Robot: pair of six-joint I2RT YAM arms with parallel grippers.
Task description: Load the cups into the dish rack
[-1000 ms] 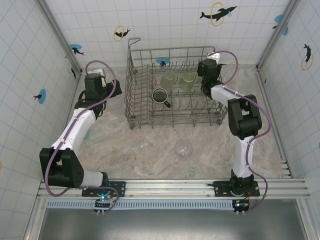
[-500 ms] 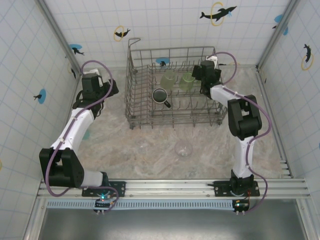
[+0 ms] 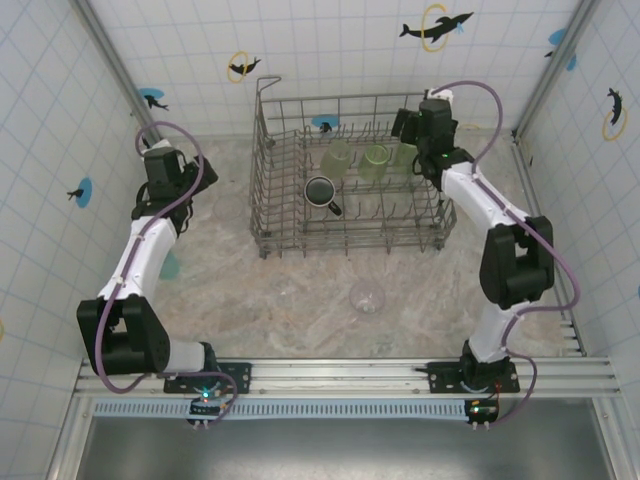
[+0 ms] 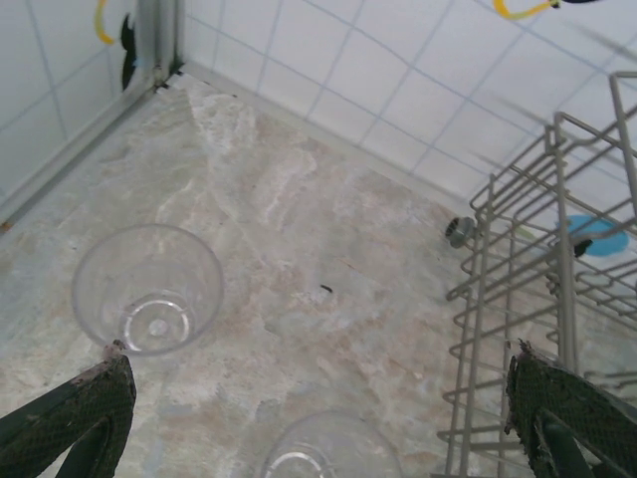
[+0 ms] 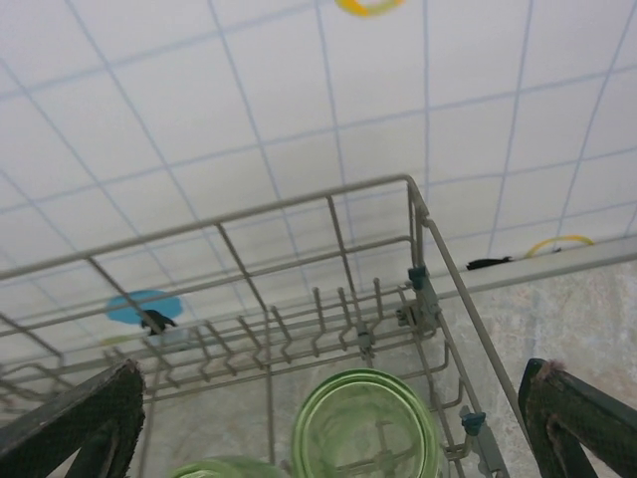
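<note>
A grey metal wire dish rack stands on a matt, marbled stone-look tabletop. The clear tumbler and green tumbler look smooth, glossy and translucent.

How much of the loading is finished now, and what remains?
Done: the dark mug and three green cups sit in the dish rack. In hand: nothing; the right gripper is open above the rack, the left gripper open over the table. Left: at least two clear cups on the table.
</note>
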